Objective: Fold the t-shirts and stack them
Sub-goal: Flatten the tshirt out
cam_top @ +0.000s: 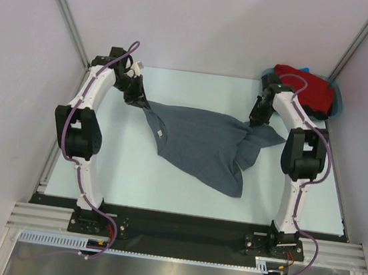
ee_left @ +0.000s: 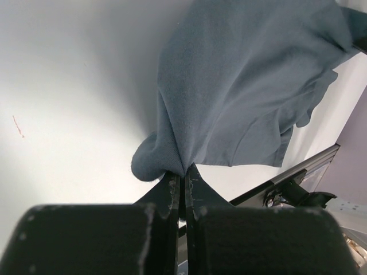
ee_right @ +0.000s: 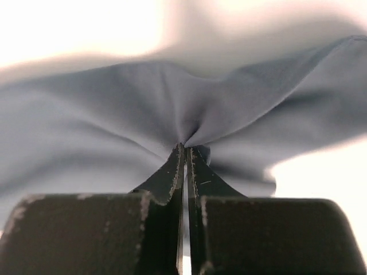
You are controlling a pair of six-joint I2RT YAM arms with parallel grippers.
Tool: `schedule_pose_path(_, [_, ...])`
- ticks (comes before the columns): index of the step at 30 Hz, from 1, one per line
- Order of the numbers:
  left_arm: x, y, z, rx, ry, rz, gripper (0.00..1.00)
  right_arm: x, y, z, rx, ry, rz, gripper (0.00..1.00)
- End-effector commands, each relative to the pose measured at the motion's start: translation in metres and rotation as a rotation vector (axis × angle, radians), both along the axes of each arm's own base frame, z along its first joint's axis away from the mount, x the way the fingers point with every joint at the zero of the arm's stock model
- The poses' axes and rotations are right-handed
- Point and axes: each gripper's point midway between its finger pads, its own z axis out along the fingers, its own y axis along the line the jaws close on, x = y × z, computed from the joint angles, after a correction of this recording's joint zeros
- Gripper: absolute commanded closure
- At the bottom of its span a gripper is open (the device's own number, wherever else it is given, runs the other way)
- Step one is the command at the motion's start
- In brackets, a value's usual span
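Since both of my end effectors are clamped down right now, I'll start there: my left end effector (ee_left: 183, 172) has its fingers pressed together on a bunched fold of the dark slate-grey t-shirt (cam_top: 203, 143). In the left wrist view the cloth puffs into a small rounded lump just left of the fingertips, then fans away up and to the right. My right end effector (ee_right: 184, 148) is the same deal, pinched tight on the opposite end of that same shirt, with creases spreading out from the pinch point like a star. From the top view the shirt is strung between the two grips, one toward the far left of the table (cam_top: 120, 163) and one toward the far right. The middle of it sags and spreads out toward the near side, ending in a corner that points at the near edge. There's a tiny white label (cam_top: 160, 133) showing on the left part of the cloth, and a darker flap hangs off just below my right grip. I honestly can't tell how much of the shirt is lifted and how much is lying flat. Further out, past my right arm in the far right corner, the bright red t-shirt (cam_top: 308, 85) sits heaped in a teal tub (cam_top: 338, 103), with a bit of blue cloth (cam_top: 306, 69) poking out on top.
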Motion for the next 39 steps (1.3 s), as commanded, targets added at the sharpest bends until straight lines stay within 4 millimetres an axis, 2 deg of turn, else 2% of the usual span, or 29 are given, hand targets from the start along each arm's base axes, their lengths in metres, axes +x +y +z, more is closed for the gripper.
schedule_pose_path(1, [0.003,0.004,0.035,-0.011,-0.092,0.012,1.0,-0.016,0.013,0.102,0.035,-0.175,0.071,1.0])
schedule_pose_path(2, [0.001,0.004,0.041,-0.011,-0.106,0.012,1.0,-0.023,0.015,0.113,0.034,-0.186,0.095,1.0])
schedule_pose_path(3, [-0.002,0.004,0.042,-0.009,-0.106,0.013,1.0,-0.039,0.017,0.135,0.044,-0.202,0.113,1.0])
schedule_pose_path(4, [-0.011,0.005,0.048,-0.006,-0.109,0.011,0.99,-0.07,0.024,0.154,0.077,-0.164,0.151,1.0])
schedule_pose_path(5, [-0.015,0.005,0.049,-0.007,-0.108,0.011,0.99,-0.083,0.028,0.156,0.098,-0.132,0.167,1.0])
schedule_pose_path(7, [-0.026,0.004,0.051,-0.014,-0.102,0.008,0.99,-0.122,0.032,0.16,0.123,-0.038,0.192,1.0])
schedule_pose_path(8, [-0.031,0.004,0.052,-0.019,-0.101,0.006,0.99,-0.138,0.04,0.163,0.13,-0.019,0.225,1.0])
schedule_pose_path(10, [-0.044,0.003,0.054,-0.025,-0.093,0.003,0.99,-0.17,0.051,0.162,0.167,0.053,0.265,1.0])
schedule_pose_path(11, [-0.048,0.002,0.055,-0.032,-0.094,0.002,0.99,-0.191,0.057,0.168,0.176,0.073,0.295,1.0])
schedule_pose_path(12, [-0.056,0.001,0.049,-0.034,-0.069,0.002,0.99,-0.204,0.064,0.169,0.202,0.095,0.317,1.0])
schedule_pose_path(13, [-0.064,0.001,0.057,-0.038,-0.08,0.003,0.99,-0.22,0.066,0.167,0.206,0.136,0.326,1.0])
schedule_pose_path(16, [-0.086,0.004,0.057,-0.024,-0.07,0.009,0.99,-0.266,0.08,0.174,0.225,0.187,0.416,1.0])
schedule_pose_path(17, [-0.091,0.005,0.057,-0.014,-0.068,0.01,0.99,-0.284,0.083,0.163,0.237,0.249,0.424,1.0])
schedule_pose_path(18, [-0.099,0.008,0.051,0.0,-0.045,0.016,0.99,-0.308,0.092,0.171,0.296,0.255,0.462,1.0])
schedule_pose_path(20, [-0.114,0.01,0.054,0.014,-0.044,0.021,0.99,-0.337,0.097,0.166,0.312,0.315,0.437,1.0])
schedule_pose_path(21, [-0.121,0.012,0.049,0.026,-0.026,0.025,0.99,-0.367,0.1,0.16,0.324,0.371,0.472,1.0])
schedule_pose_path(24, [-0.136,0.017,0.051,0.051,-0.028,0.036,0.99,-0.416,0.104,0.148,0.351,0.533,0.444,1.0])
schedule_pose_path(25, [-0.142,0.018,0.047,0.06,-0.011,0.04,0.99,-0.427,0.104,0.153,0.347,0.513,0.467,1.0])
schedule_pose_path(28, [-0.154,0.019,0.042,0.06,0.007,0.041,0.99,-0.434,0.102,0.167,0.389,0.472,0.397,1.0])
schedule_pose_path(29, [-0.155,0.019,0.041,0.062,0.009,0.041,0.99,-0.434,0.101,0.167,0.398,0.474,0.375,0.92])
schedule_pose_path(30, [-0.157,0.019,0.039,0.064,0.016,0.04,0.99,-0.432,0.101,0.165,0.394,0.474,0.36,0.89])
schedule_pose_path(31, [-0.157,0.02,0.037,0.068,0.019,0.039,0.99,-0.425,0.104,0.17,0.389,0.451,0.353,0.61])
schedule_pose_path(33, [-0.155,0.019,0.038,0.065,0.017,0.038,0.99,-0.404,0.101,0.17,0.327,0.355,0.341,0.28])
schedule_pose_path(34, [-0.153,0.019,0.037,0.062,0.02,0.037,0.99,-0.389,0.104,0.179,0.325,0.292,0.368,0.1])
schedule_pose_path(38, [-0.146,0.017,0.04,0.05,0.015,0.034,0.99,-0.333,0.103,0.173,0.209,0.237,0.342,0.08])
schedule_pose_path(39, [-0.146,0.017,0.041,0.051,0.014,0.035,0.99,-0.315,0.093,0.169,0.145,0.194,0.308,0.07])
